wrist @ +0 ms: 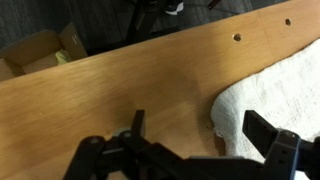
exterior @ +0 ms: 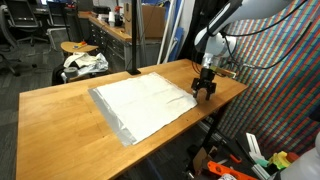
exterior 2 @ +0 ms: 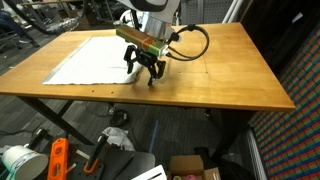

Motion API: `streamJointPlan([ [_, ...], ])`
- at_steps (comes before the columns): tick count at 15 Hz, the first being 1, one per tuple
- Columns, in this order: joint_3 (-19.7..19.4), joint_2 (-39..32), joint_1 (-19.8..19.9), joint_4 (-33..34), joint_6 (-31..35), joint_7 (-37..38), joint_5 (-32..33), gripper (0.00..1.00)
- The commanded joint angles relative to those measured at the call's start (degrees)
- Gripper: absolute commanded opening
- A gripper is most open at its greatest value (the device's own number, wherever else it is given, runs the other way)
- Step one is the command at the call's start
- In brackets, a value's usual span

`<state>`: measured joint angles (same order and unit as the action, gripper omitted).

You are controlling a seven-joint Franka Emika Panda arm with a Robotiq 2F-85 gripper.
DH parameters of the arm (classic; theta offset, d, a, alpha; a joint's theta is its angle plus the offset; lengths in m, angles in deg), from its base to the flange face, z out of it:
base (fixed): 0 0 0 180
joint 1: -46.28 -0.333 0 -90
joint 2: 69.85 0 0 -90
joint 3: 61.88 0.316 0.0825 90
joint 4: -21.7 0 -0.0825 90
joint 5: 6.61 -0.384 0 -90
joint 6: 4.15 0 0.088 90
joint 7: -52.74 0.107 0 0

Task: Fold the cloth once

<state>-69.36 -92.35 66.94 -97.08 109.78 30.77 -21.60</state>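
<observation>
Just hand (exterior: 205, 93), spread, at cloth (exterior: 145, 105) edge; box (wrist: 40, 50) contents unclear.

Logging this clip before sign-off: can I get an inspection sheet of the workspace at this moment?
Surface: wooden table, bare wood around the cloth.
Job's things: white cloth spread flat on the table, not folded.
Clutter: nothing seen on the table.
Grippers: gripper open, at the cloth's edge; whether it touches cannot be told.
Cables: black cable loops off the gripper above the table.
Surroundings: cardboard box on the floor beside the table; patterned screen beside it.
</observation>
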Motion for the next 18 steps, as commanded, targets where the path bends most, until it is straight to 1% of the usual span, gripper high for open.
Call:
streamJointPlan([
  [1, 1.0, -0.5, 1.4, 0.1, -0.9, -4.2, -6.1, 1.0],
  [2, 1.1, -0.4, 1.6, -0.3, -0.6, -4.5, -8.2, 1.0],
  [5, 1.7, -0.2, 2.2, -1.2, 0.1, -3.7, -17.3, 1.0],
  [7, 1.8, -0.1, 1.9, -1.9, 1.0, -4.6, -21.5, 1.0],
  [9, 1.2, -0.1, 1.4, -2.3, 0.9, -5.7, -22.8, 1.0],
  [11, 0.8, 0.0, 1.5, -2.5, 0.1, -7.4, -22.6, 1.0],
  [14, 0.3, 0.0, 1.8, -2.4, -1.4, -9.8, -21.0, 1.0],
  [18, 0.4, -0.7, 2.8, -2.2, -4.1, -12.3, -22.6, 1.0],
])
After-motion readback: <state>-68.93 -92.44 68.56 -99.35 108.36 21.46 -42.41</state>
